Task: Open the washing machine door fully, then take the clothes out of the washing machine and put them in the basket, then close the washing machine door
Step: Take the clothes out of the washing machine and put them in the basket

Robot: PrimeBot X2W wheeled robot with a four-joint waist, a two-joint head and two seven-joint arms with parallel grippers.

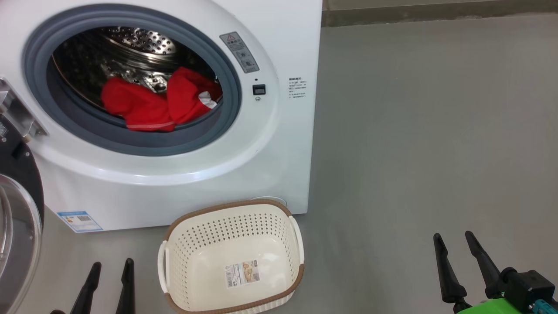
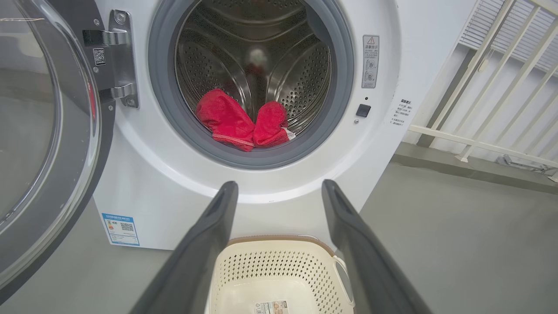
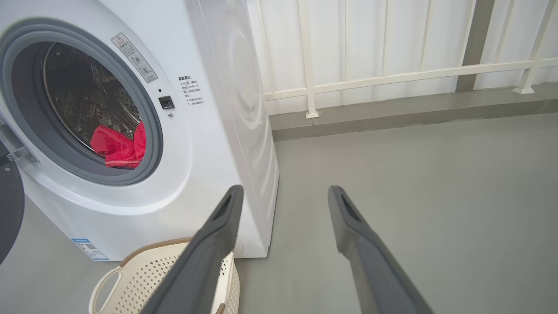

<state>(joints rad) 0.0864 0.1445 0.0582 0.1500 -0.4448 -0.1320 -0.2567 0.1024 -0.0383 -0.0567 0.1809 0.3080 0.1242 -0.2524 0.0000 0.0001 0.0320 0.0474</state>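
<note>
The white washing machine (image 1: 174, 183) (image 2: 144, 183) (image 3: 209, 144) stands with its round door (image 1: 17, 209) (image 2: 48, 144) swung open to the left. Red clothes (image 1: 157, 104) (image 2: 242, 120) (image 3: 117, 146) lie at the front of the steel drum. The cream basket (image 1: 233, 257) (image 2: 279, 274) (image 3: 144, 279) sits on the floor right in front of the machine, with nothing in it but a sticker. My left gripper (image 1: 111, 264) (image 2: 279, 185) is open, low at the basket's left. My right gripper (image 1: 455, 237) (image 3: 283, 189) is open over bare floor at the right.
Grey floor (image 1: 414, 131) stretches to the right of the machine. A white railing (image 3: 392, 78) and a low kerb run along the wall behind. The open door's hinge (image 2: 117, 61) juts at the left of the opening.
</note>
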